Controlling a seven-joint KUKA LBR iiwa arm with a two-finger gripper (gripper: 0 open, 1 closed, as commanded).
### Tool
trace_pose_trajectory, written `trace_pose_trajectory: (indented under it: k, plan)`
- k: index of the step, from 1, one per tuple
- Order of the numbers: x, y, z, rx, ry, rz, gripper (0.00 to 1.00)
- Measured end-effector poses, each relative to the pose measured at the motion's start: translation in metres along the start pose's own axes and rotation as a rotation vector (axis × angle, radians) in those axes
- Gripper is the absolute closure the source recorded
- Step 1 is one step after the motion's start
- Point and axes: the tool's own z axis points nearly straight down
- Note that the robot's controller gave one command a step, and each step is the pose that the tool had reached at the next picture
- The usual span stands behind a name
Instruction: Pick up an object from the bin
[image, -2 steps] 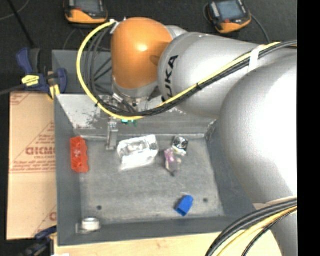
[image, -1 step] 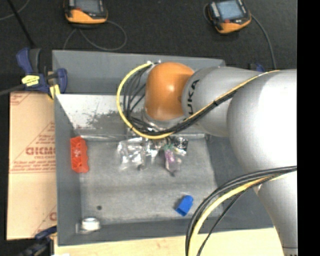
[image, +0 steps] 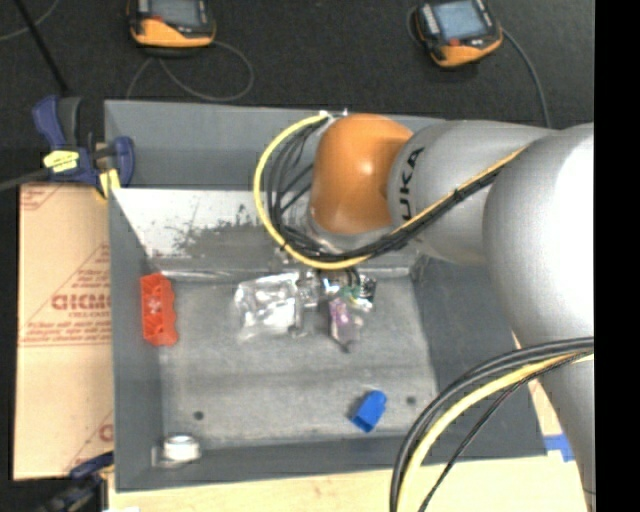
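Jaws, opening not discernible beneath the orange wrist cover, hang mid-way across the bin, beside a crumpled clear wrapper and a small purple piece. Wrapper probably light, soft, slippery; best pinched across a bunched fold.

The orange wrist cover and its looped cables hide most of the gripper and part of the bin's far wall. Just beneath, a small purple and green thing is too tangled to name, perhaps wrapped. The crumpled clear piece beside it has blurred outlines. The arm runs off the right edge.
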Motion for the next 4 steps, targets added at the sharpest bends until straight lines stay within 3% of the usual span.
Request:
trace_pose_trajectory:
  k: [1, 2, 3, 4]
  plan:
    - [-0.006, -0.016, -0.026, 0.0, -0.004, 0.093, 0.0]
    - [-0.008, -0.003, 0.035, -0.001, 0.004, 0.098, 0.0]
    - [-0.009, -0.004, 0.034, -0.002, 0.001, 0.099, 0.0]
    - [-0.01, -0.004, 0.033, -0.002, -0.001, 0.099, 1.0]
